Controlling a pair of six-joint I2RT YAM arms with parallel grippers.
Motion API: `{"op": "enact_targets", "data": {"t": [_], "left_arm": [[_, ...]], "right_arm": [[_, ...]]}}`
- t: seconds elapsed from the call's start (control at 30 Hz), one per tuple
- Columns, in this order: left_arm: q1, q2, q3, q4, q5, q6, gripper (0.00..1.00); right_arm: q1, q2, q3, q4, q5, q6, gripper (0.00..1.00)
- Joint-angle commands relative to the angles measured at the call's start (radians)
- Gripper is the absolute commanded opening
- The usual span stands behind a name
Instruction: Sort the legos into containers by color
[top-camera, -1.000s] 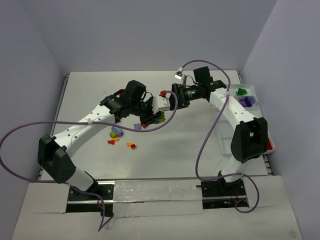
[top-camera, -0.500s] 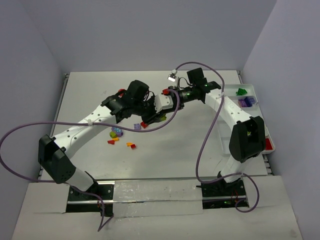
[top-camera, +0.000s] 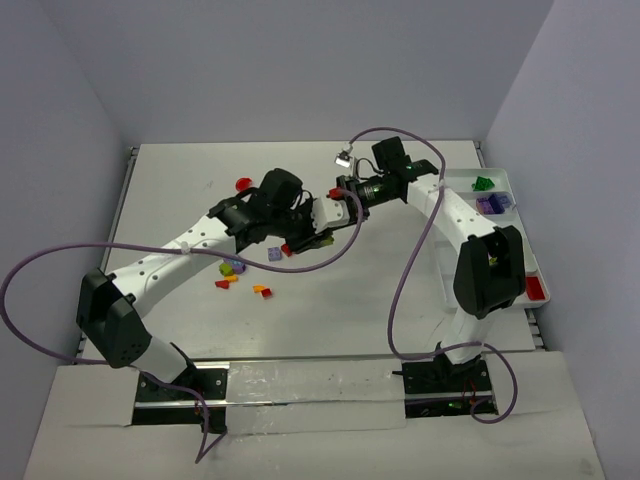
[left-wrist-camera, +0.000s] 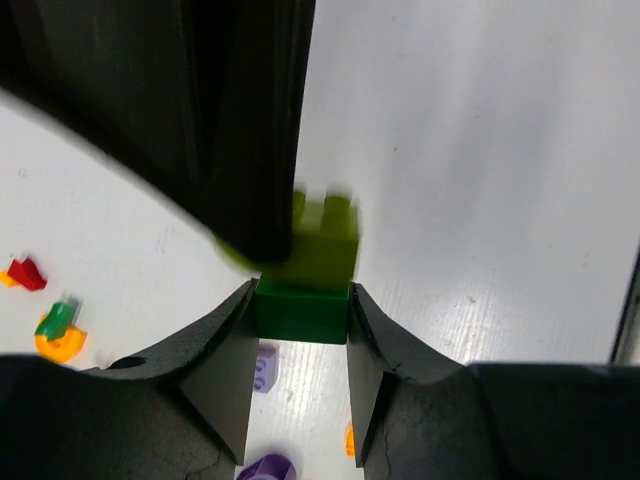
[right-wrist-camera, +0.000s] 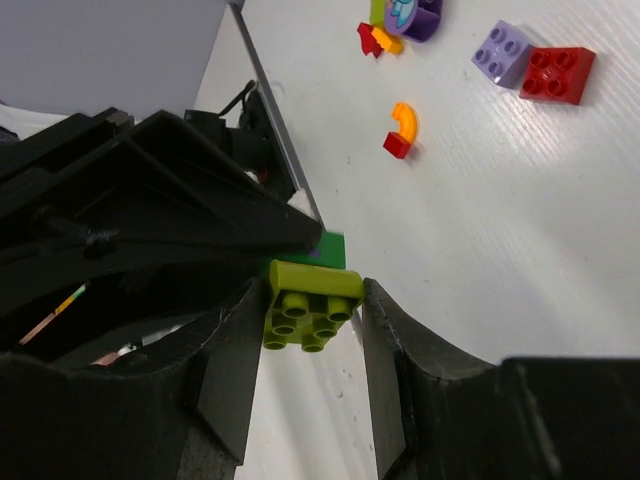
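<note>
My left gripper (left-wrist-camera: 300, 302) is shut on a green lego (left-wrist-camera: 300, 312) that has a lime-yellow lego (left-wrist-camera: 325, 240) stuck to it. My right gripper (right-wrist-camera: 312, 292) faces it, its jaws closed on both sides of that lime-yellow lego (right-wrist-camera: 312, 300), with the green lego (right-wrist-camera: 331, 250) just behind. The two grippers meet above the table's middle (top-camera: 312, 228). Loose legos lie below them: a purple one (top-camera: 275, 255), a red one (top-camera: 287, 250), orange ones (top-camera: 262, 291). The white containers tray (top-camera: 515, 228) runs along the right edge.
The tray holds green legos (top-camera: 483, 183), purple legos (top-camera: 490, 204) and a red one (top-camera: 536, 288) in separate compartments. A red lego (top-camera: 243, 184) lies alone at the back left. A purple dome piece (top-camera: 233, 267) sits by the left forearm. Cables loop over both arms.
My right gripper has moved left up to the left gripper and closed from wide open onto the lime-yellow lego. The left gripper kept its hold and barely moved.
</note>
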Motion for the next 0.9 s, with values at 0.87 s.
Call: {"op": "enact_targets", "data": {"t": [0.87], "left_arm": [[0.043, -0.003, -0.035, 0.044, -0.045, -0.091, 0.00]], "right_arm": [[-0.738, -0.183, -0.190, -0.142, 1.083, -0.669, 0.00]]}}
